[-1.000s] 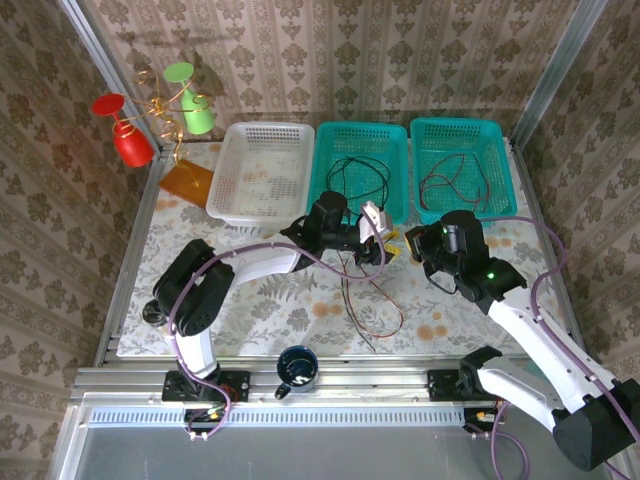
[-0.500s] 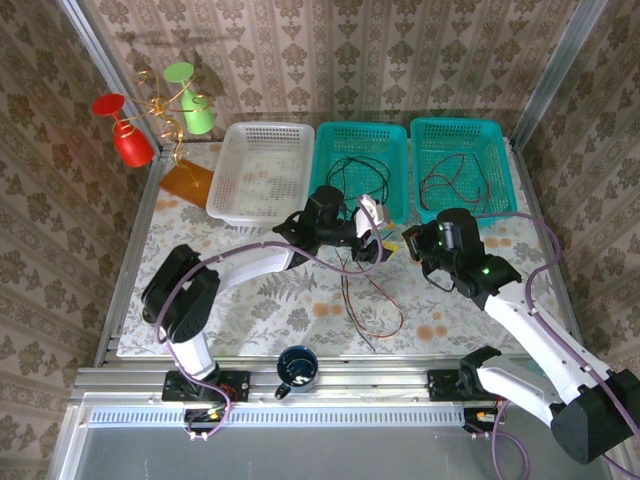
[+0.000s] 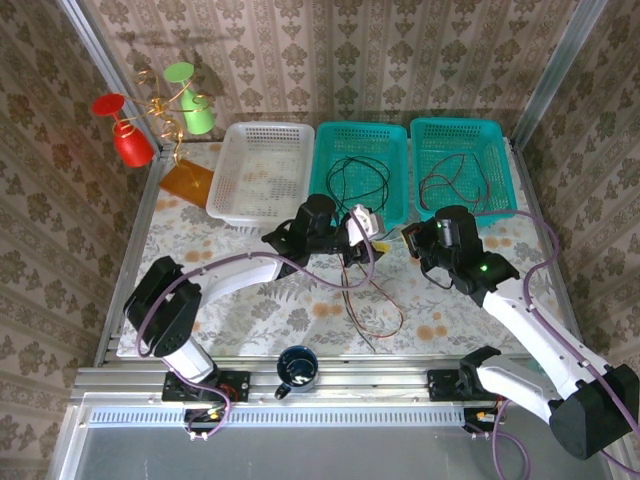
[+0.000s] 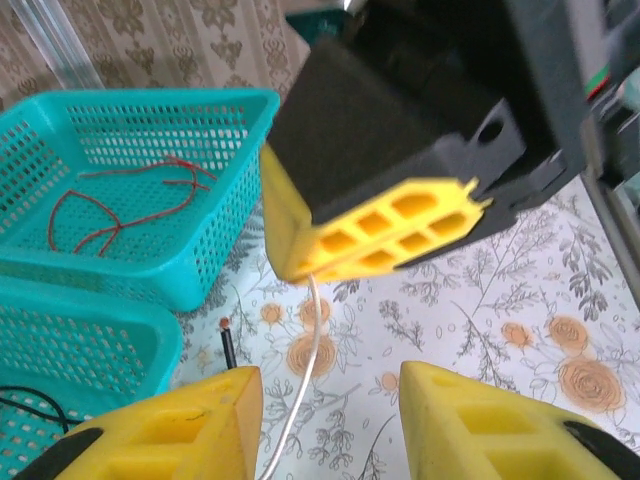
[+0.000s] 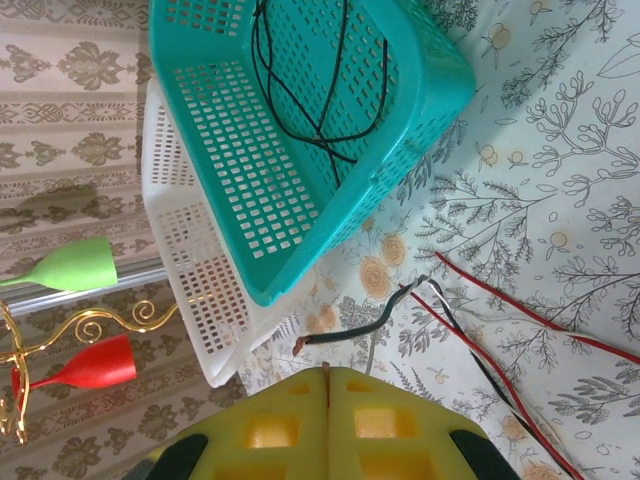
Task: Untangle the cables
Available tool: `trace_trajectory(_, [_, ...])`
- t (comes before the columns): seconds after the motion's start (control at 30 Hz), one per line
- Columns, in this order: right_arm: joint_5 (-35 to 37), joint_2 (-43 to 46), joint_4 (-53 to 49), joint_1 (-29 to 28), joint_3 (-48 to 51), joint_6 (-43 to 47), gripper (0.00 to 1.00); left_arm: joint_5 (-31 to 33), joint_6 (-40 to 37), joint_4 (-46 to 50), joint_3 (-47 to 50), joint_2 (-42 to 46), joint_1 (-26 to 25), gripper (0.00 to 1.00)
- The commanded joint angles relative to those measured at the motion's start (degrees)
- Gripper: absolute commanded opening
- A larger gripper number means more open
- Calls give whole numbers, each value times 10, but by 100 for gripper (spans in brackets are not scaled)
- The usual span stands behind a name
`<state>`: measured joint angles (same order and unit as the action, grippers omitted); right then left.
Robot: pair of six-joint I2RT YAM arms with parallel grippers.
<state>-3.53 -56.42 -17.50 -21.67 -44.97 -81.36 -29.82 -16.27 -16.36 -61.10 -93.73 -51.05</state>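
Top external view: loose cables (image 3: 352, 305), black and red, lie crossed on the table (image 3: 250, 312) between the two arms.
Sorted: one black cable (image 3: 358, 180) lies in the middle basket (image 3: 362, 128), one red cable (image 3: 452, 185) in the right basket (image 3: 455, 124).
Right gripper (image 4: 372, 238): closed, it pinches a pale strand (image 4: 303, 380) of the bundle.
Left gripper (image 4: 330, 420): jaws apart; the strand passes between them, not gripped.
Progress: I judge about half done. The crossed cables on the table are left to separate.

The white cable (image 4: 303, 395) exits the bottom edge between the left gripper's (image 4: 330, 385) cropped fingers (image 4: 180, 430); the right gripper (image 4: 320, 255) hides its other end.
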Motion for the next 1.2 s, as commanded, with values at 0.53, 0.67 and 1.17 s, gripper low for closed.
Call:
trace_trajectory(0.53, [-36,8,41,-10,-4,-16,0,10,-25,-7,-34,-53,-11,12])
trace_trajectory(0.67, [-33,20,56,-8,-8,32,31,4,-30,27,-46,-41,-7,0])
trace_trajectory(1.17, [-54,170,239,79,148,181,68,-67,93,126,-108,6,54,0])
